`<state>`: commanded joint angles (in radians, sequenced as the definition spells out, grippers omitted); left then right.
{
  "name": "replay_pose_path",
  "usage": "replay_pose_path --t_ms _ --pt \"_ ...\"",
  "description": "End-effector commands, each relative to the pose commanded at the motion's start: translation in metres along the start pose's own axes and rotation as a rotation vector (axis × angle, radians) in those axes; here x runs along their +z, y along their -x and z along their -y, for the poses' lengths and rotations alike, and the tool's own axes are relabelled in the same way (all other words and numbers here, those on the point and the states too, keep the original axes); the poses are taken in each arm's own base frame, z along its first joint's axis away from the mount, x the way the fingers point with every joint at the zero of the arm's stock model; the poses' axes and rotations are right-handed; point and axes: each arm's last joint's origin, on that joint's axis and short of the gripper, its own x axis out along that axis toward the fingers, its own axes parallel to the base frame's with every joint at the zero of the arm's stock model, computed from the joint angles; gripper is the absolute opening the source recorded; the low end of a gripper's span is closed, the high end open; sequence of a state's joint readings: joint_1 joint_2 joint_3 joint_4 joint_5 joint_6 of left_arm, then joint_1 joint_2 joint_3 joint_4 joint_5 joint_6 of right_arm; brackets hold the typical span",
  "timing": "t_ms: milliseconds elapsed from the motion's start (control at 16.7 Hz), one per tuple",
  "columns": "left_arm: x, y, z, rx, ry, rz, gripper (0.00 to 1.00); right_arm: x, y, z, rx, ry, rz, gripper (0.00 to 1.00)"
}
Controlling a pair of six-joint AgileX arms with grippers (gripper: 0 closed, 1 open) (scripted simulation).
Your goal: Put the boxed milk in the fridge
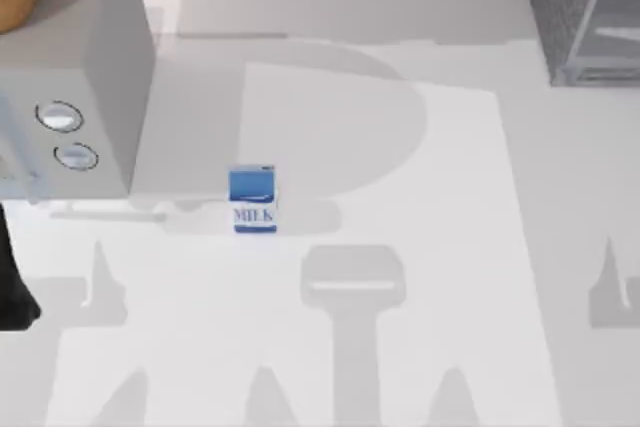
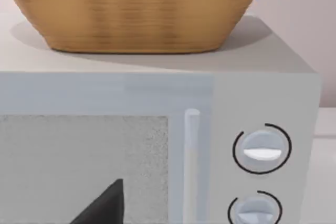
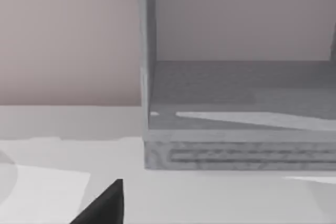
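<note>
— Where's the carton right now?

— I see the small boxed milk (image 1: 253,200), blue on its top half and white below with blue "MILK" lettering, standing upright on the pale white desk (image 1: 450,247), a little left of centre in the top view. Nothing touches it.

— And the fridge?

— The large dark grey speckled fridge (image 1: 585,12) sits in the upper right corner of the top view, well apart from the milk. Through my right wrist camera I look into it (image 3: 236,119): a light frame, a grey floor inside, a speckled base strip below.

— What's on the other side?

— A light grey box-shaped appliance with two round dials (image 1: 75,77) fills the upper left of the top view, just beside the milk on its left. My left wrist camera faces its front (image 2: 252,103), dials at the right, and a woven tan wicker basket (image 2: 136,9) rests on top of it.

— Your hands?

— A dark fingertip of the left hand (image 2: 105,205) pokes into the bottom of the left wrist view, and one of the right hand (image 3: 105,205) likewise in the right wrist view. I cannot tell whether either hand is open or closed. Neither is near the milk.
</note>
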<state>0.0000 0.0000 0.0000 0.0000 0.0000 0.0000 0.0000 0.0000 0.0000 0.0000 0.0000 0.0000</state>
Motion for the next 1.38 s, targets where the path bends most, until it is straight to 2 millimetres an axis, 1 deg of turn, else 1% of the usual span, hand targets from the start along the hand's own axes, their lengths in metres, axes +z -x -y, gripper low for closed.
replay_pose_path --t_ms 300,480,660,780,900,960,1080,1140,1260,1320,1380 --pt "0.0 0.0 0.0 0.0 0.0 0.0 1.0 0.001 -0.002 -0.002 -0.003 0.01 -0.029 1.0" --pt "0.0 0.0 0.0 0.0 0.0 0.0 1.0 0.013 -0.01 -0.007 -0.013 0.017 -0.073 1.0" --pt "0.0 0.0 0.0 0.0 0.0 0.0 1.0 0.045 -0.029 -0.02 -0.024 0.007 -0.081 1.0" --pt "0.0 0.0 0.0 0.0 0.0 0.0 1.0 0.077 -0.049 -0.036 -0.026 -0.019 -0.03 1.0" --pt "0.0 0.0 0.0 0.0 0.0 0.0 1.0 0.115 -0.07 -0.059 -0.022 -0.071 0.057 1.0" --pt "0.0 0.0 0.0 0.0 0.0 0.0 1.0 0.133 -0.08 -0.074 -0.018 -0.106 0.102 1.0" --pt "0.0 0.0 0.0 0.0 0.0 0.0 1.0 0.163 -0.102 -0.111 -0.005 -0.184 0.179 1.0" --pt "0.0 0.0 0.0 0.0 0.0 0.0 1.0 0.173 -0.112 -0.132 0.004 -0.223 0.209 1.0" --pt "0.0 0.0 0.0 0.0 0.0 0.0 1.0 0.184 -0.128 -0.179 0.025 -0.294 0.249 1.0" --pt "0.0 0.0 0.0 0.0 0.0 0.0 1.0 0.182 -0.134 -0.204 0.036 -0.317 0.255 1.0" --pt "0.0 0.0 0.0 0.0 0.0 0.0 1.0 0.177 -0.139 -0.229 0.047 -0.333 0.255 1.0"
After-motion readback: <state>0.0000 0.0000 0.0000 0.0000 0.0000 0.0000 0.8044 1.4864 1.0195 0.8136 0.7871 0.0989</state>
